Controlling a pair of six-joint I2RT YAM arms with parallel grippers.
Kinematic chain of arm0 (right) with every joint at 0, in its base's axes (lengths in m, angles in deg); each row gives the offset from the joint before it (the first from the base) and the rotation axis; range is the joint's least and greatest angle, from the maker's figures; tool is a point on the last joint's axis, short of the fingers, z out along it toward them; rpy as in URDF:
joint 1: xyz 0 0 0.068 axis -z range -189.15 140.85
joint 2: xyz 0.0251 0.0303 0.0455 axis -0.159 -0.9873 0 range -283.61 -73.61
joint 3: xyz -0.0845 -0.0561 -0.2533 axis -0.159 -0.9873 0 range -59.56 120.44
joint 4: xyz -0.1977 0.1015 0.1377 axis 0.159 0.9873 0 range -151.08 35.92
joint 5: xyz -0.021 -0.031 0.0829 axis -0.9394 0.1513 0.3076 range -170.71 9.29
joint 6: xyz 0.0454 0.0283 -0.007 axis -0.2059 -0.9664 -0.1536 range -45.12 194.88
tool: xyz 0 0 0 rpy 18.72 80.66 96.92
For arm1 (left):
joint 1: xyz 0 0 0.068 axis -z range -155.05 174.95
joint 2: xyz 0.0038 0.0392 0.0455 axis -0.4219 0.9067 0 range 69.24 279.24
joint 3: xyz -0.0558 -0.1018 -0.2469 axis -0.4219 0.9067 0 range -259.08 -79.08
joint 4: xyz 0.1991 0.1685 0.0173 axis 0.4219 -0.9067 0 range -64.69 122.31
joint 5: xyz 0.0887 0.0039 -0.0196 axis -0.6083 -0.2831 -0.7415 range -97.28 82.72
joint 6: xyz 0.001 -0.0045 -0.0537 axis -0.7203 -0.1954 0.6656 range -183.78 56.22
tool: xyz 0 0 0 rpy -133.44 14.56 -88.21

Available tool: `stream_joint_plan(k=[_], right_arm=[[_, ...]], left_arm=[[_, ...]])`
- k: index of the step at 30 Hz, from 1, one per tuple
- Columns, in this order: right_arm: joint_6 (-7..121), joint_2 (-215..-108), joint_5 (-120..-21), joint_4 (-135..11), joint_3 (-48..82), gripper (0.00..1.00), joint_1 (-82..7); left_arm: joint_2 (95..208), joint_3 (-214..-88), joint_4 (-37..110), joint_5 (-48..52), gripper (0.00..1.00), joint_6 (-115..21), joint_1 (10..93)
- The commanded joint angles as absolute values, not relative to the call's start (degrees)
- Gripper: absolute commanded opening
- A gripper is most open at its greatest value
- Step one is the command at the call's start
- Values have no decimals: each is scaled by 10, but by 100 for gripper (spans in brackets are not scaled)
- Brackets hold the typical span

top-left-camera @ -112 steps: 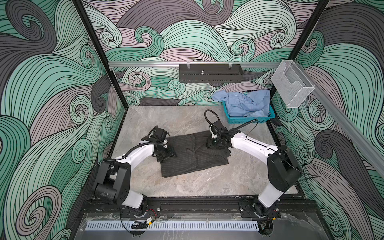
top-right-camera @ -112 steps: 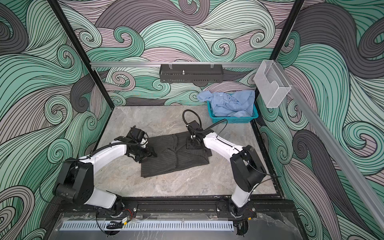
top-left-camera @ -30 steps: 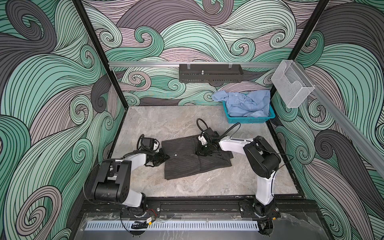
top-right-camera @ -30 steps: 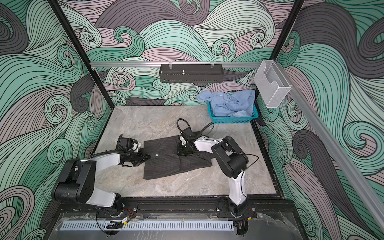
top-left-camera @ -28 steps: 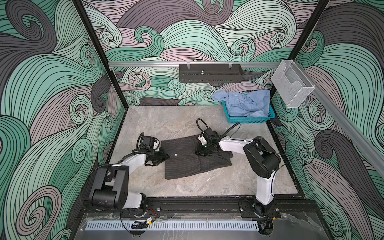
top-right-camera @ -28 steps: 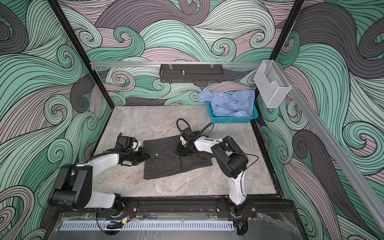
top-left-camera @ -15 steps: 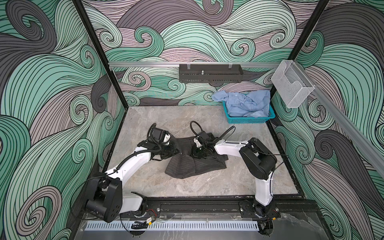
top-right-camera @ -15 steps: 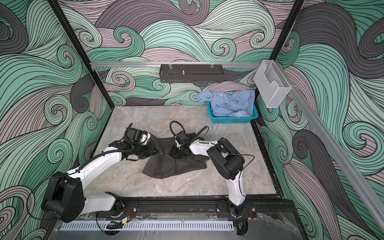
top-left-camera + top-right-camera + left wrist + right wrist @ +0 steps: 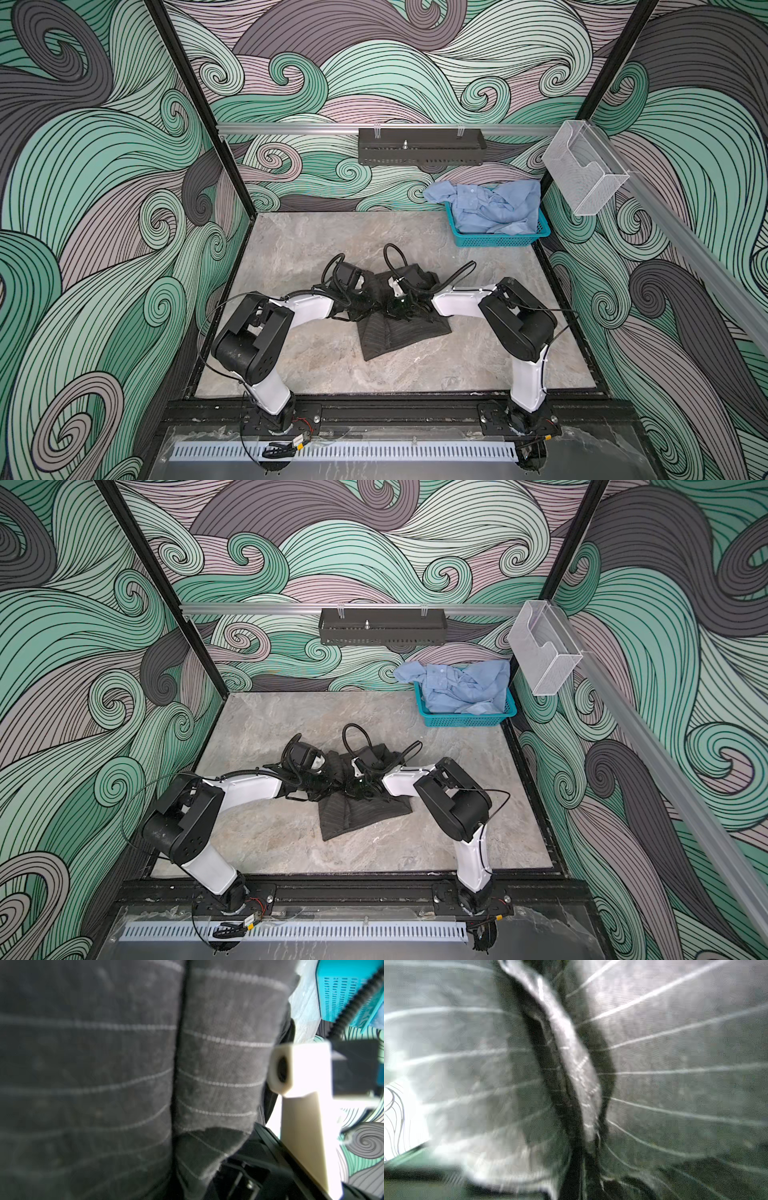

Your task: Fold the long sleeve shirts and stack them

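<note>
Charcoal pinstriped cloth, the dark shirt [image 9: 401,334], lay in the middle of the counter [image 9: 307,365]. Its centre was raised like a tent, because the left pincer [image 9: 366,306] and the right pincer [image 9: 398,309] each pinched a fold, probably to double it over. The blue shirt [image 9: 494,203] lay crumpled in the basket [image 9: 498,241].

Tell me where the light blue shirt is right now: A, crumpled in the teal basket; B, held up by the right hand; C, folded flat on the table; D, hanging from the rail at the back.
A: the light blue shirt lies crumpled in the teal basket at the back right, part of it spilling over the rim; the dark pinstriped shirt is the one out on the table.
</note>
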State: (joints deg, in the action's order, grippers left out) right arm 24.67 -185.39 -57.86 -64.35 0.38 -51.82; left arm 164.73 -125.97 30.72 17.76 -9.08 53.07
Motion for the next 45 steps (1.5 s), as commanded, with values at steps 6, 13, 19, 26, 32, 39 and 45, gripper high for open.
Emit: stream_joint_plan(k=[6, 13, 19, 26, 32, 39, 45], right_arm=[[321, -1740, -640, -479, -4, 45, -475], [428, -1682, -652, -369, 6, 43, -339], [496, -1708, -643, -317, 16, 48, -266], [506, -1756, -590, -359, 0, 44, -254], [512, -1787, -514, -402, -4, 34, -256], [516, -1814, -485, -419, 13, 37, -261], [516, -1831, -500, -414, 7, 30, -286]], left_arm=[[1699, -1259, 316, 177, 0, -122, 504], [1747, -1266, 287, 190, 0, -162, 500], [1719, -1260, 192, 211, 0, -251, 443], [1690, -1303, 95, 239, 0, -325, 406], [1675, -1337, 54, 233, 0, -336, 419], [1670, -1365, 28, 223, 0, -343, 433], [1692, -1388, 22, 225, 0, -349, 442]])
